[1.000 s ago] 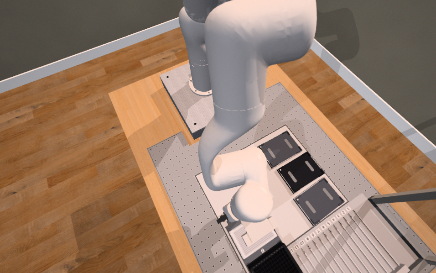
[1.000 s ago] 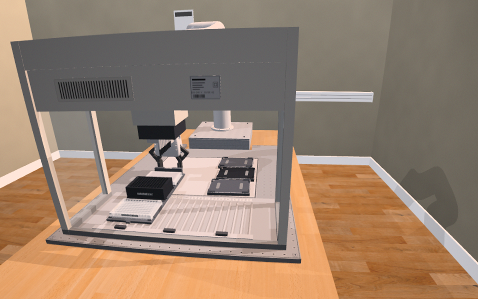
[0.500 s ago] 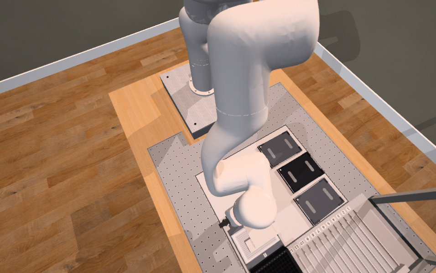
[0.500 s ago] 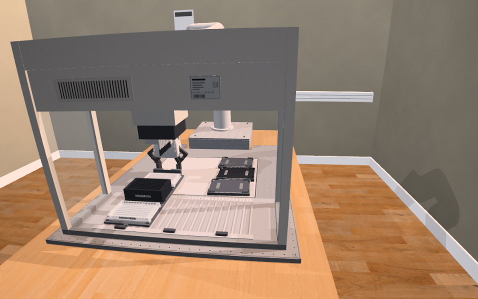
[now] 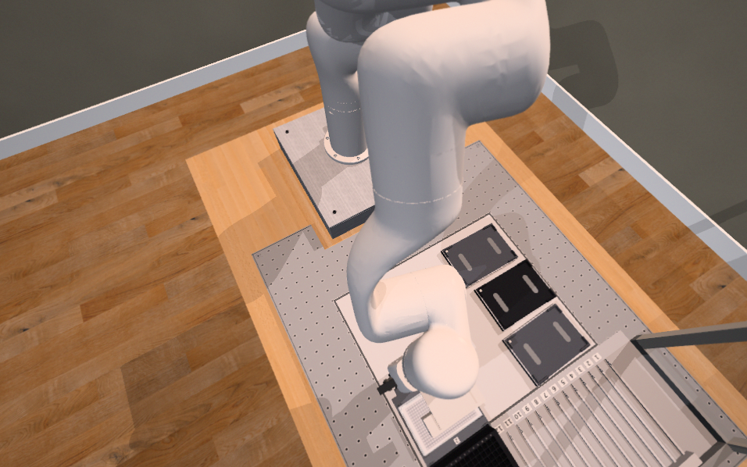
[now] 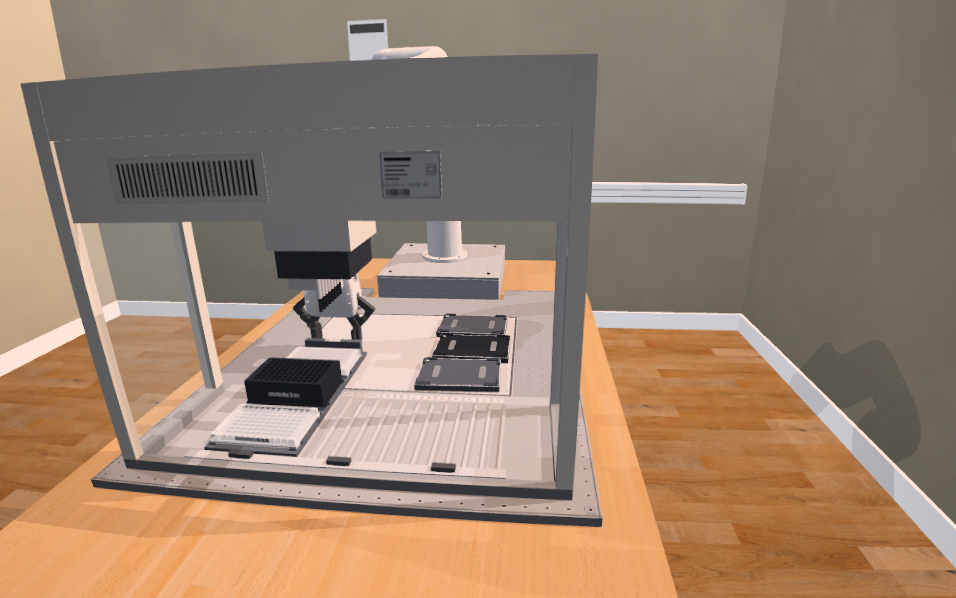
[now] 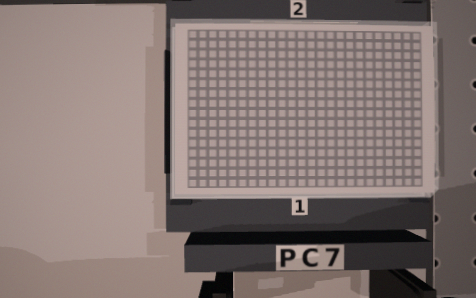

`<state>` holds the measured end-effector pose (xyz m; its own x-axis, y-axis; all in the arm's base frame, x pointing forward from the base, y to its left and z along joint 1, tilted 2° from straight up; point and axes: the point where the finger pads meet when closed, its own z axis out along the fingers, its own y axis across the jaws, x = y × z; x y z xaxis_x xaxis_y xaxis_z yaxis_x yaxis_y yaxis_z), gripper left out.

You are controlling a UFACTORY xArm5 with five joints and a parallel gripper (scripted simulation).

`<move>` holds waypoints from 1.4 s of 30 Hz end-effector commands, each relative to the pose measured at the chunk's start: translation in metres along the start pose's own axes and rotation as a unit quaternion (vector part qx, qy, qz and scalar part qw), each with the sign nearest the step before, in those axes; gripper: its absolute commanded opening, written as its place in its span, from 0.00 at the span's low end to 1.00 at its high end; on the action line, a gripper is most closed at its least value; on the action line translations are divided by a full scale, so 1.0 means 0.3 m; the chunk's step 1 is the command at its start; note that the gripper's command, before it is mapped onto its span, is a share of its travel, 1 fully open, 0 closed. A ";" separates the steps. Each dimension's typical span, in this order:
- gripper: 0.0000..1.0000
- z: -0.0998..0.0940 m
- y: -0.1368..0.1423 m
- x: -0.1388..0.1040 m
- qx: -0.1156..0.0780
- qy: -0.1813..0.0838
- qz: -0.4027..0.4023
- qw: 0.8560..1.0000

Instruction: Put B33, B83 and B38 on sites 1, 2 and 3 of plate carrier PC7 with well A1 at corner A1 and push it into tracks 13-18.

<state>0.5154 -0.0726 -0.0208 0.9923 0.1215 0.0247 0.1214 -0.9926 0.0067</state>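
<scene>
1. The carrier PC7 (image 5: 468, 436) (image 6: 303, 442) (image 7: 225, 215) lay at the high-numbered side of the rails (image 5: 588, 406) (image 6: 423, 430), its front end just beside a dark block (image 6: 240, 454) at their end; I could not tell whether they touched.
2. It bore B33 (image 5: 414, 421) (image 6: 325, 354) (image 7: 305, 110) on site 1, B83 (image 5: 476, 454) (image 6: 292, 384) in the middle and B38 (image 6: 267, 425) on the site farthest from the handle (image 6: 332, 344) (image 7: 230, 257). All looked level, though I could not read the A1 corners.
3. My hand (image 5: 390, 385) (image 6: 336, 335) (image 7: 307, 284) stood wide, holding nothing, with both fingers close behind the handle; contact itself was hard to tell.
4. The nests S1 (image 5: 479, 254) (image 6: 472, 324), S2 (image 5: 515, 294) (image 6: 470, 346) and S3 (image 5: 548, 344) (image 6: 458, 373) bore no plates, so I judged the loading done and the final push in hand.
5. I saw no lit lamp. The next move called for a slow, straight push, even on both fingers, until it lit. Skewing could have jammed the carrier or lifted it onto a rib, so I would have checked it sat down in the tracks before backing off.

carrier PC7 (image 6: 332, 344) (image 7: 225, 257) and its plates deeper into rails (image 6: 415, 433)
</scene>
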 end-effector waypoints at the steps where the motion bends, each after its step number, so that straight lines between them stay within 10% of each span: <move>1: 0.81 -0.005 0.001 0.011 0.006 0.004 0.000 1.000; 42: 0.81 -0.006 0.001 0.052 0.006 0.004 0.000 1.000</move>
<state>0.5275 -0.0711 -0.0206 0.9923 0.1214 0.0240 0.1213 -0.9926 0.0063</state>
